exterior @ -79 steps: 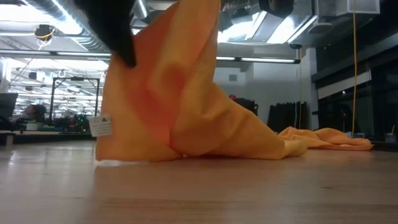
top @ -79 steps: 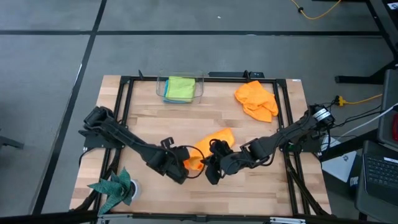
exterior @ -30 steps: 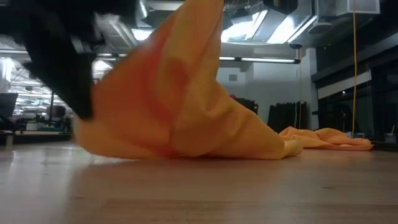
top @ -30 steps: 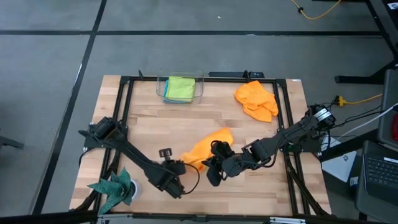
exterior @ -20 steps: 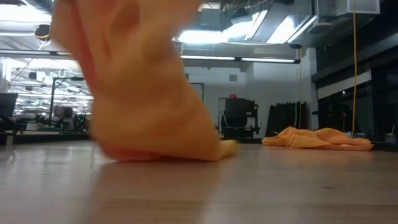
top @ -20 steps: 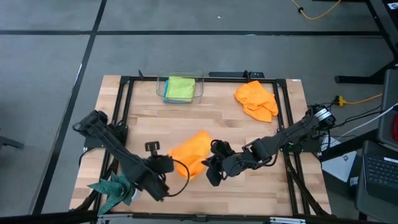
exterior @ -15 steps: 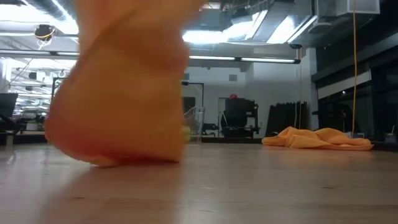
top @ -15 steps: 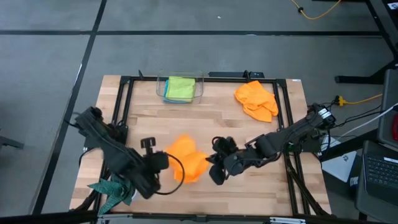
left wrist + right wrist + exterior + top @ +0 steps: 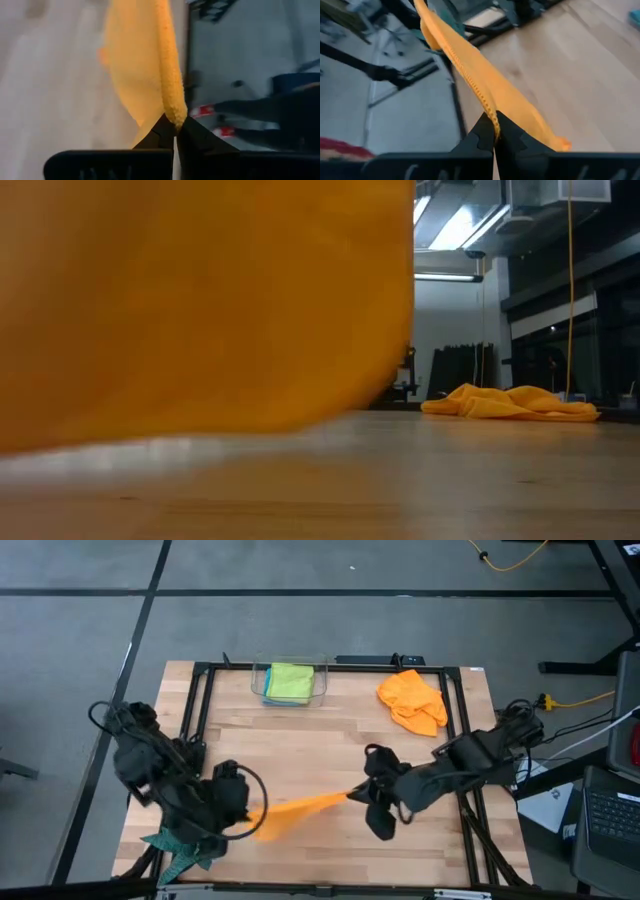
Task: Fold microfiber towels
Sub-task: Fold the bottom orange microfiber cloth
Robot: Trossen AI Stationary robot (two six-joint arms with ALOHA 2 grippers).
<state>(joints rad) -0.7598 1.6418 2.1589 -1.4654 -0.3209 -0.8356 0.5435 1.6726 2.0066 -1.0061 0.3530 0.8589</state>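
An orange microfiber towel (image 9: 300,805) spans the air between my two grippers over the table's near middle. In the low view this orange towel (image 9: 200,300) fills the left side as a hanging sheet. My left gripper (image 9: 250,818) is shut on its left end and my right gripper (image 9: 360,794) on its right end. A second orange towel (image 9: 412,700) lies crumpled at the far right, also seen low as a heap (image 9: 510,402). A lime-green towel (image 9: 291,681) lies folded on a blue one in a clear bin. My left gripper pinches the towel's plush edge (image 9: 174,116) between its two fingertips (image 9: 161,131), at the towel's left end. The cloth runs away from the fingers as a drawn strip, lifted off the table there. My right gripper pinches the stitched hem (image 9: 489,112) between its two fingertips (image 9: 506,131), at the towel's right end. From here the hem stretches taut toward the other arm, with the rest of the cloth hanging below it.
A dark teal spiky-leaved plant stands at the near left corner, just beside my left arm. The clear bin (image 9: 290,685) stands at the far middle edge. A black frame (image 9: 330,664) rims the wooden table. Bare wood lies between the bin and the stretched towel.
My left gripper has pulled the towel's end toward the table's left and near edge, while my right gripper has risen and drawn back toward the right. The towel, a bunched heap a second ago, is now spread out and drawn taut between them.
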